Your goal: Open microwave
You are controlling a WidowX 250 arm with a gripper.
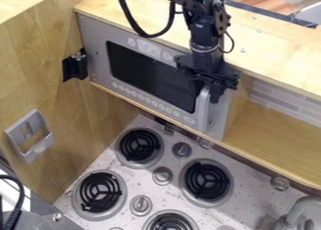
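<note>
Your claw hangs at the upper end of the pale handle on the microwave, near the right-hand part of its front in the camera view. Whether the claw is clenched or released, or has a grip on the handle, you cannot tell from here. Above it, your black arm drops nearly upright from the top edge, passing in front of the wooden shelf top. A black cable loops out to the left of the arm, and a smaller loop bows out on its right.

The microwave is grey with a dark window, set under the shelf top. Its door lies roughly in line with the front; you cannot make out any small gap. Small markings and a row of round buttons run beneath the window, with more markings above it.

To the left, the wood-grain wall carries a black bracket beside the microwave and a grey holder lower down. Below you is a speckled pale stovetop with black coil burners and grey knobs. A grey faucet stands at the lower right, and brick-patterned panelling backs the space right of the microwave.
</note>
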